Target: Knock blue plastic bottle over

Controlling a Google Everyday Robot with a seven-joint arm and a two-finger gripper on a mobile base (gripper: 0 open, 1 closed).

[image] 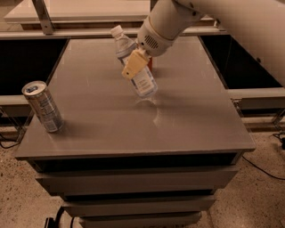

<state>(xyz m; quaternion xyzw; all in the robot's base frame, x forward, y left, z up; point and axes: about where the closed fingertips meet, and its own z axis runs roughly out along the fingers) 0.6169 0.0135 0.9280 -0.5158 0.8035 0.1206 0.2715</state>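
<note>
The blue plastic bottle (141,79) is clear with a white cap and a pale label. It leans steeply, cap toward the far left, its base just over the grey table (191,124) near the middle. My gripper (133,65) is shut around the bottle's middle, and one tan finger (134,63) lies across its front. The white arm comes in from the upper right.
A silver-blue slim can (43,107) stands at the table's left front edge. A sliver of the red soda can (150,63) shows behind my gripper. Another table (89,9) lies beyond the far edge. Shelves and floor are below the front edge.
</note>
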